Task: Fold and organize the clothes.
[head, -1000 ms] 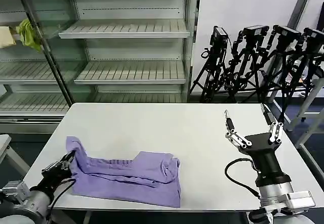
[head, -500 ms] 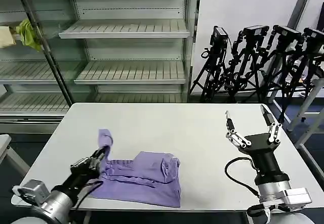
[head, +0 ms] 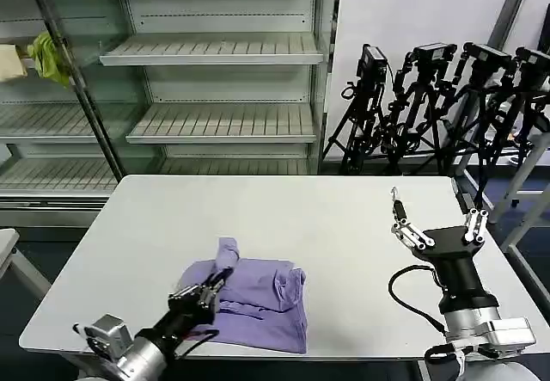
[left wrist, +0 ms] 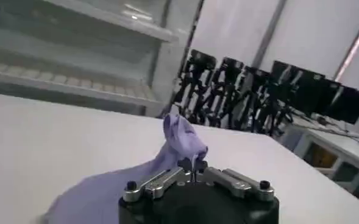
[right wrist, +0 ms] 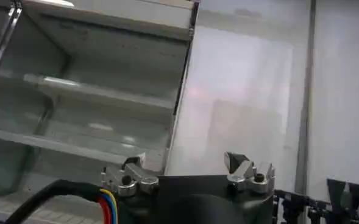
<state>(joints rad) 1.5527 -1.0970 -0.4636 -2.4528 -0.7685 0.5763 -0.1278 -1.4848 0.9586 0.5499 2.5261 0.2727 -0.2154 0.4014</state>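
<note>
A lavender T-shirt (head: 258,299) lies bunched and partly folded on the white table (head: 292,218), near its front edge. My left gripper (head: 216,279) is shut on the shirt's left end and holds a peak of fabric (head: 227,250) up over the folded part. In the left wrist view my left gripper (left wrist: 193,165) pinches that same lavender T-shirt (left wrist: 180,141), which trails away below it. My right gripper (head: 434,213) stands open above the table's right side, fingers pointing up, well away from the shirt. From the right wrist, my right gripper (right wrist: 185,163) has nothing between its fingers.
Empty metal shelving (head: 215,89) stands behind the table. A yellow-green cloth (head: 47,58) hangs on a shelf at far left. Black camera tripods (head: 447,106) cluster behind the table's right side. The table's left and back are bare.
My left gripper has carried the shirt's left end rightward across the table, from the left edge to over the folded part. The right gripper has shifted slightly right.
</note>
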